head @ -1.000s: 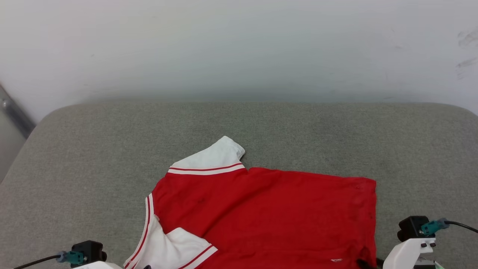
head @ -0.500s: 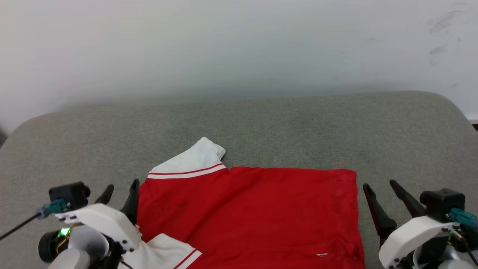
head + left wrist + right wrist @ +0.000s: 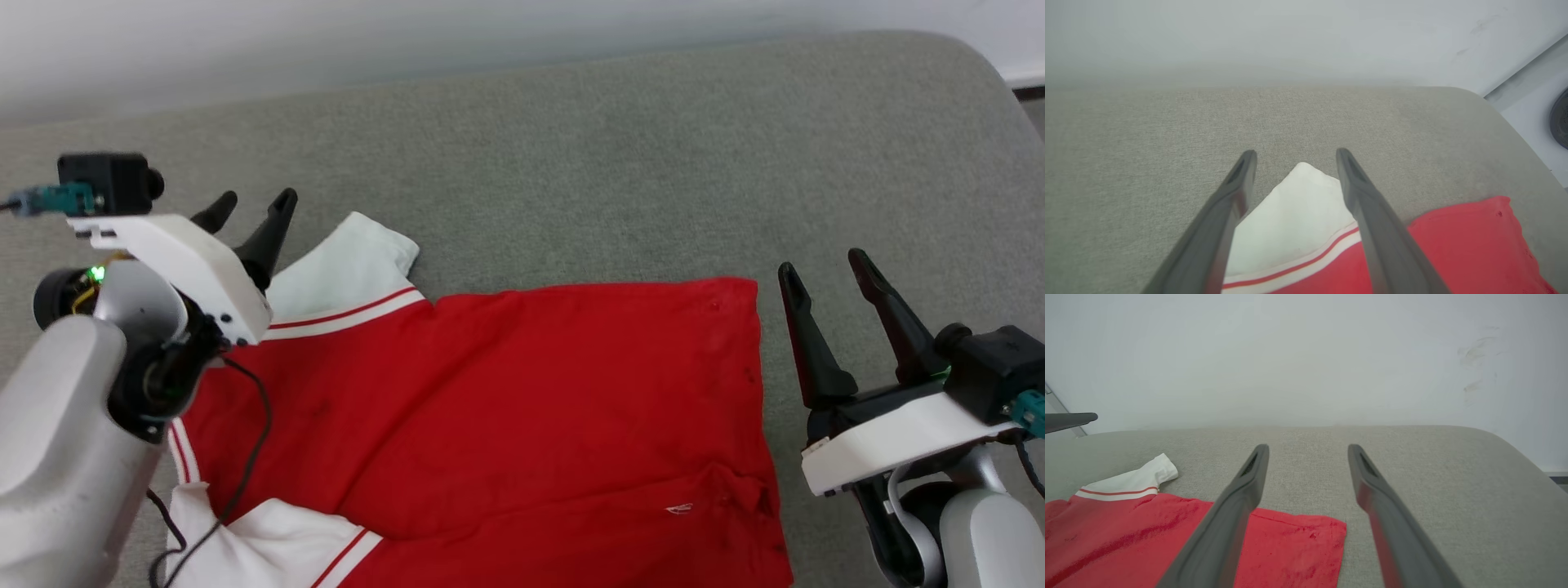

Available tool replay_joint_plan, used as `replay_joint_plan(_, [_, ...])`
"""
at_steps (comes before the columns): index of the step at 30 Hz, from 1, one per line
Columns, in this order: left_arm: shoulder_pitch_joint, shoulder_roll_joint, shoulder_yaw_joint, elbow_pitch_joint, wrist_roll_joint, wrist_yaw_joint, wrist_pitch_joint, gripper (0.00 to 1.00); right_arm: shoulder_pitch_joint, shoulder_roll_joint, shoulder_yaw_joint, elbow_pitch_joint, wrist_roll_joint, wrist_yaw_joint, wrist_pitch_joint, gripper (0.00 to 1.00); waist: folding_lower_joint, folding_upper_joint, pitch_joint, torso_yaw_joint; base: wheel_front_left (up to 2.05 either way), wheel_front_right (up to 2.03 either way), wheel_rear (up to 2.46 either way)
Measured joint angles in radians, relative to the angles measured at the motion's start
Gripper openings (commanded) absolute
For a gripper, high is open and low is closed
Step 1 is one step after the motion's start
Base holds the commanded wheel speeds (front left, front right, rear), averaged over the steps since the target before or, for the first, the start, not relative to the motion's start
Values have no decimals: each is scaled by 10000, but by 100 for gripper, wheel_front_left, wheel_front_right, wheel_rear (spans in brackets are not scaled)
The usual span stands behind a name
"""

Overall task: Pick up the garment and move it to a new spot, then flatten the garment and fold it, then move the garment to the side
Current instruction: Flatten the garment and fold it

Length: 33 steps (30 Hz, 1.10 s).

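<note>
**Head view:** Within the last second both tools have risen into frame and opened out; the camera has also tipped downward. The garment [image 3: 531,392] lies spread, plain red side up, on the grey padded surface [image 3: 571,139], so the move appears done and flattening is due. The left tool [image 3: 255,200], at the garment's 10 o'clock, and the right tool [image 3: 821,263], at its 3 o'clock, are both spread wide and empty.

**Left wrist view:** The left tool [image 3: 1296,152] gapes over the white sleeve [image 3: 1294,204], gripping nothing.

**Right wrist view:** The right tool [image 3: 1309,447] is wide and empty, with the garment [image 3: 1147,531] at 8 o'clock.
</note>
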Motion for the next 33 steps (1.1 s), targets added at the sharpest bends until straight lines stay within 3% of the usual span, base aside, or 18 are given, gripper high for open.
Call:
replay_joint_plan(6, [-1623, 757, -502, 986, -456, -686, 2713, 100, -227, 198, 105, -94, -36, 0, -190, 100, 0, 0, 973, -688, 0, 0, 0])
replay_joint_plan(13, [-2569, 1241, -1127, 1981, -790, -619, 5603, 100, -393, 261, 169, 59, 31, 0, -529, 100, 0, 0, 1743, -1395, 0, 0, 0])
replay_joint_plan(17, [-2975, 1511, -1383, 2324, -616, -502, 6420, 100, -419, 278, 251, 259, 320, 0, -694, 100, 0, 0, 2009, -1700, 0, 0, 0])
replay_joint_plan(18, [-3035, 1511, -1423, 2399, -573, -414, 6495, 76, -419, 278, 249, 314, 382, 0, -731, 100, 0, 0, 2057, -1755, 0, 0, 0])
replay_joint_plan(19, [-3087, 1484, -1436, 2479, -589, -343, 6642, 31, -421, 278, 247, 374, 416, 0, -742, 100, -1, 0, 2093, -1803, 0, 0, 0])
replay_joint_plan(20, [-3118, 1457, -1434, 2531, -662, -309, 6729, 0, -430, 284, 249, 416, 508, 0, -805, 100, -1, 0, 2114, -1839, 0, 0, 0])
replay_joint_plan(28, [-2896, 1058, -1425, 2871, -520, -211, 5731, 0, -646, 286, 81, 934, 1106, 0, -146, 100, -1, 0, 1886, -1688, 0, 0, 0])
replay_joint_plan(33, [-2741, 616, -1406, 2947, -380, -242, 4748, 0, -1266, 203, -100, 1877, 1820, 0, 1923, 100, 0, -1, 1559, -1369, 0, 0, 0])
